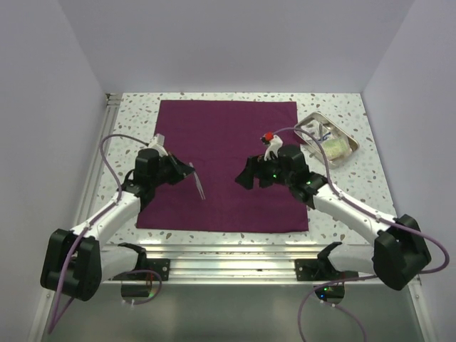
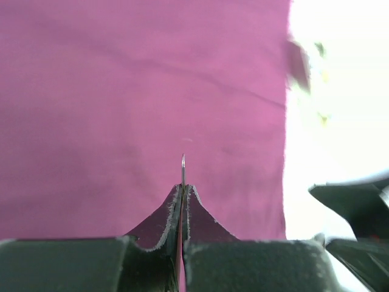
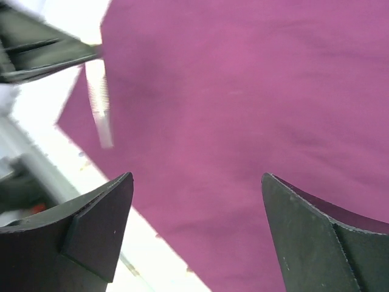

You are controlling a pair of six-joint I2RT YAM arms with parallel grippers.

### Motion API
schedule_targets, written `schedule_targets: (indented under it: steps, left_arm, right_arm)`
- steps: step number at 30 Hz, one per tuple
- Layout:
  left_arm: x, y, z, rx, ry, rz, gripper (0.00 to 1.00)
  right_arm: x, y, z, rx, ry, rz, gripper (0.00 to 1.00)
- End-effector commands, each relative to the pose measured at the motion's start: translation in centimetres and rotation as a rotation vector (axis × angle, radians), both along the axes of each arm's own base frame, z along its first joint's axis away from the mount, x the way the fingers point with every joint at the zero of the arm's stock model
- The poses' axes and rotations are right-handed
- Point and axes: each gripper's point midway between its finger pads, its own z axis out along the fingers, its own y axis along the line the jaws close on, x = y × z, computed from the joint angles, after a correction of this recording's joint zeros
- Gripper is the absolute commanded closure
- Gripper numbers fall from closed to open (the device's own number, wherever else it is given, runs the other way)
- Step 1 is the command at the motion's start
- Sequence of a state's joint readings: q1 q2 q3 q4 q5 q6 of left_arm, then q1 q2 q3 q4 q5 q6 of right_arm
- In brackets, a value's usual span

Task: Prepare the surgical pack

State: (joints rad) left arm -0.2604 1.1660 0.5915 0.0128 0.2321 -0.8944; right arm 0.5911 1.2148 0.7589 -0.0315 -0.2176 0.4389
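The surgical pack is a plum-purple cloth spread flat as a big square sheet on the speckled table. It fills most of the left wrist view and the right wrist view. My left gripper hovers over the sheet's left part, shut on a thin metal instrument. The instrument's tip sticks out between the closed fingers and also shows in the right wrist view. My right gripper is open and empty above the sheet's right-middle part, its fingers wide apart.
A metal tray with small items stands at the back right, just off the sheet's corner. An aluminium rail runs along the near edge. White walls enclose the table on three sides.
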Motion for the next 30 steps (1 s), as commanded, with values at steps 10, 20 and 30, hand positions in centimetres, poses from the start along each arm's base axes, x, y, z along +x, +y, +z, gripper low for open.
schedule_targets:
  steps: [10, 20, 30]
  left_arm:
    - [-1.3, -5.7, 7.3, -0.151, -0.422, -0.293, 1.00]
    - [-2.7, -5.9, 8.5, -0.157, -0.429, -0.288, 1.00]
    - [-3.8, -6.8, 8.1, -0.174, -0.408, -0.323, 1.00]
  right_arm:
    - [-3.7, 10.4, 4.8, 0.194, -0.019, 0.262, 0.23]
    - [-3.0, 11.8, 2.6, 0.044, -0.081, 0.177, 0.41]
    - [-2.6, 12.9, 2.6, 0.034, -0.113, 0.153, 0.57]
